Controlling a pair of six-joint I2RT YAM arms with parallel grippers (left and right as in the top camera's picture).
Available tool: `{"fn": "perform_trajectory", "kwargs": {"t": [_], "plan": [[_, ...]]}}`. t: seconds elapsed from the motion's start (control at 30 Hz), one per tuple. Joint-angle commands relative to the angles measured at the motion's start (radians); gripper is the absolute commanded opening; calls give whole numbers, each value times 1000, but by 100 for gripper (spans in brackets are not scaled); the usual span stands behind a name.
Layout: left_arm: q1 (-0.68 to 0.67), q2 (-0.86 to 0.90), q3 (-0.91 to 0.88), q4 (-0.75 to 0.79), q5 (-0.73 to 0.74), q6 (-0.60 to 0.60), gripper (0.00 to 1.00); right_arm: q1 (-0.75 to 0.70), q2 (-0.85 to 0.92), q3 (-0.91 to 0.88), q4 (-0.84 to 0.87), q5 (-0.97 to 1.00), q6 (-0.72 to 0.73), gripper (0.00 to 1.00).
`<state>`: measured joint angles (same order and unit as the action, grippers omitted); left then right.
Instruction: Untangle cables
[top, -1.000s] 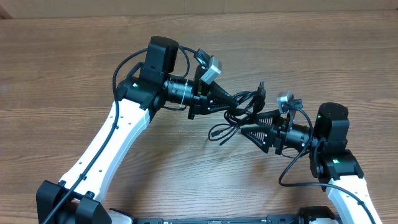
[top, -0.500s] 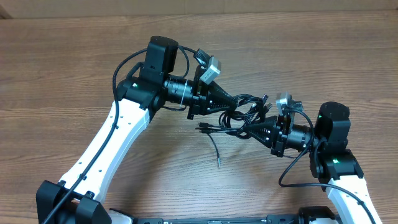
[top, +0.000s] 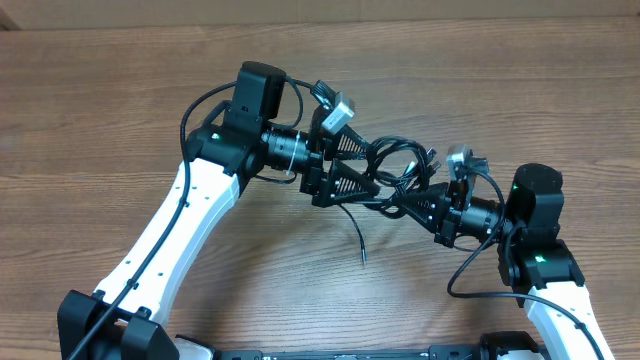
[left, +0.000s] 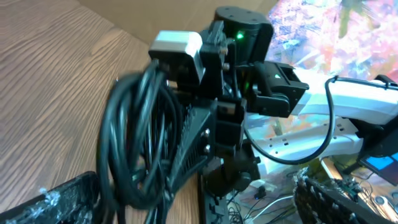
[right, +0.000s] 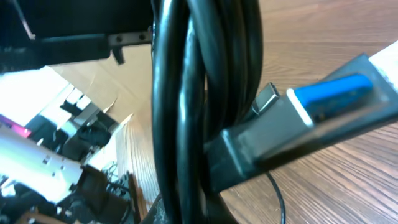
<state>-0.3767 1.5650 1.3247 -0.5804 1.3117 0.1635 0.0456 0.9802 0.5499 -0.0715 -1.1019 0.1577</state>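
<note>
The cables (top: 400, 165) are a bunch of thin black loops hanging above the table between my two grippers. One loose strand (top: 358, 240) trails down toward the front. My right gripper (top: 400, 205) is shut on the lower part of the bunch. In the right wrist view the cables (right: 193, 93) run straight up from the gripper (right: 186, 208), beside a grey plug with a blue insert (right: 329, 93). My left gripper (top: 378, 172) stands open, its fingers spread on either side of the bunch. In the left wrist view the loops (left: 140, 143) hang near the left finger (left: 50, 199), not clamped.
Bare wooden table (top: 120, 100) lies all around. The thicker black wires (top: 200, 105) of the arms loop beside each wrist. The two arms' wrists are close together over the table's middle. A cardboard edge (top: 330, 10) runs along the back.
My right gripper closed on the bunch about half a second ago and still holds it. My left gripper has just opened and let the bunch go. The loose strand has dropped.
</note>
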Motion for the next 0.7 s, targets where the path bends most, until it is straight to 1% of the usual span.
{"fn": "perform_trajectory", "kwargs": {"t": [0.0,0.13,0.2,0.23,0.33,0.37,0.4,0.5,0.6,0.67], "plan": [[11,-17,22,-23,-36,62,100,-2,-3,13,64,-9,117,4],[10,-17,22,-21,-82,72,100,-2,-3,13,186,-161,145,4],[7,-17,22,-21,-82,89,100,-1,-3,13,239,-175,209,4],[2,-17,22,-21,-85,105,100,-1,-3,13,264,-206,213,4],[0,-17,22,-17,-85,106,100,-1,-3,13,265,-210,212,4],[-3,-17,22,-17,-85,106,98,-1,-3,13,265,-210,212,4],[-10,-17,22,-17,-84,106,92,-1,-3,13,265,-209,212,4],[-41,-17,22,-4,-85,107,84,-1,-3,13,265,-209,208,4],[-84,-17,22,57,-89,106,82,-1,-3,13,264,-209,208,4],[-87,-17,22,82,-89,105,79,-1,-3,13,261,-209,208,4]]}}
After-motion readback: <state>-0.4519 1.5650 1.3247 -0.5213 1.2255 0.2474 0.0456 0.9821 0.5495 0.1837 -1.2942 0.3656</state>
